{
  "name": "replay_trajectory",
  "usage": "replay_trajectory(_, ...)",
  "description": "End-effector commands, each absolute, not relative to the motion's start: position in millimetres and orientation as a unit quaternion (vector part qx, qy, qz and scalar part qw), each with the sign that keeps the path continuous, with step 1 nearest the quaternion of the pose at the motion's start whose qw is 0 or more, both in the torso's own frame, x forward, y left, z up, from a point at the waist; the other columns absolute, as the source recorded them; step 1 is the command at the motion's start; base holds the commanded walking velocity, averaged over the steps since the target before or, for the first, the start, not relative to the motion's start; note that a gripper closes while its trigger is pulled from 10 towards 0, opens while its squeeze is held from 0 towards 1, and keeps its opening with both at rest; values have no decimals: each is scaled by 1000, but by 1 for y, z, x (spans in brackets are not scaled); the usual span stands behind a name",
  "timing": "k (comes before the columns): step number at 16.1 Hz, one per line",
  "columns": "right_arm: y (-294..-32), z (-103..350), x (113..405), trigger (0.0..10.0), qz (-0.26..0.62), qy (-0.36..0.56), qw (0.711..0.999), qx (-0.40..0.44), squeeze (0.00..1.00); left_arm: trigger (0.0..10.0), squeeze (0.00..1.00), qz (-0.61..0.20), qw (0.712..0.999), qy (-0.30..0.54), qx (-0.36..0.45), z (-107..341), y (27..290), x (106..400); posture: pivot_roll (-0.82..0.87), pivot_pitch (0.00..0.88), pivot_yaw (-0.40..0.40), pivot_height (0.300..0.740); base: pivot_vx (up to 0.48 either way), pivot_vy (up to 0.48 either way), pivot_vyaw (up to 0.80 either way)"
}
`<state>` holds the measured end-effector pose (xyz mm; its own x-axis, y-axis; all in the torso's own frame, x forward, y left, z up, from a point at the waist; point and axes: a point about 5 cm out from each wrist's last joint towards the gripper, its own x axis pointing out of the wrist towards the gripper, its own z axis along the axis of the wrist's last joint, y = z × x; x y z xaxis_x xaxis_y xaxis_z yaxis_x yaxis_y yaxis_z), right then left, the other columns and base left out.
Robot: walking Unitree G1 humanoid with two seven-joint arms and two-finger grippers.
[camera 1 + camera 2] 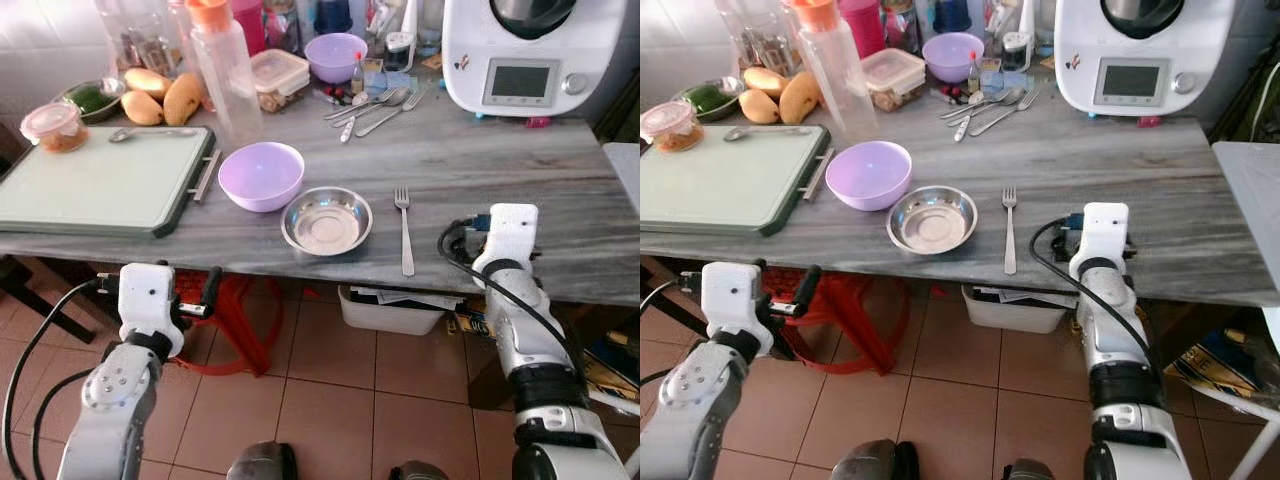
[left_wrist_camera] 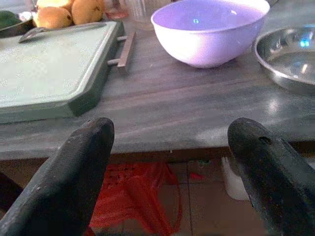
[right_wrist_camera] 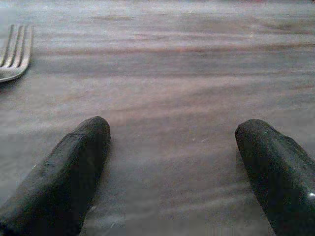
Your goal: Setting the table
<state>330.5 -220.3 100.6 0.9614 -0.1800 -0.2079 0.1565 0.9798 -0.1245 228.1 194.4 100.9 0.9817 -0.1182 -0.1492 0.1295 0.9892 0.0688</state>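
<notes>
Grey wood-grain tabletop (image 1: 480, 160) carries the setting, and I take the shallow round stainless-steel dish (image 1: 326, 220) near its front edge as my landmark. Touching or just beside that dish on my left stands a lilac plastic bowl (image 1: 261, 175), upright. On the other side of the dish, a little apart, lies a slim steel fork (image 1: 404, 230), tines pointing away from me, handle reaching almost to the table edge. Beyond the lilac bowl from the dish lies a pale green cutting board with a dark rim and metal handle (image 1: 100, 185), with a steel spoon (image 1: 150, 133) at its far edge. Behind the dish stands a clear plastic bottle with an orange cap (image 1: 225, 70); further back lie loose steel cutlery (image 1: 375, 105), a second lilac bowl (image 1: 335, 55), yellow mangoes (image 1: 160, 100) and a white kitchen appliance with a grey display and a knob (image 1: 530, 50). No writing or brand on any item is legible.

My left gripper (image 2: 170, 142) hovers slightly above table height, in front of the cutting board's near corner, fingers spread wide and holding nothing. My right gripper (image 3: 172, 142) rests low over bare tabletop beyond the fork from the dish, fingers parted and holding nothing.
</notes>
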Motion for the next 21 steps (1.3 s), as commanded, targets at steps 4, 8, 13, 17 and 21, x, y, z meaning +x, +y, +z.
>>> replay_trajectory(4,-208,107,348,10000,-46,109,991,-55,0,10000,0,-61,993,85,50,105,204,218,113,121,125,740,0,0,0)
replay_trajectory(8,-205,112,355,10000,-24,104,993,-49,0,10000,0,-60,992,91,56,107,208,214,129,131,130,740,0,0,0)
replay_trajectory(13,-184,116,364,10000,33,96,994,-45,0,10000,0,-61,991,99,60,109,210,209,138,141,136,740,0,0,0)
replay_trajectory(17,-180,116,365,10000,47,97,993,-54,0,10000,0,-63,991,101,58,109,208,208,135,145,132,740,0,0,0)
replay_trajectory(21,-182,112,362,10000,48,101,992,-54,0,10000,0,-61,991,102,55,108,206,209,132,143,126,740,0,0,0)
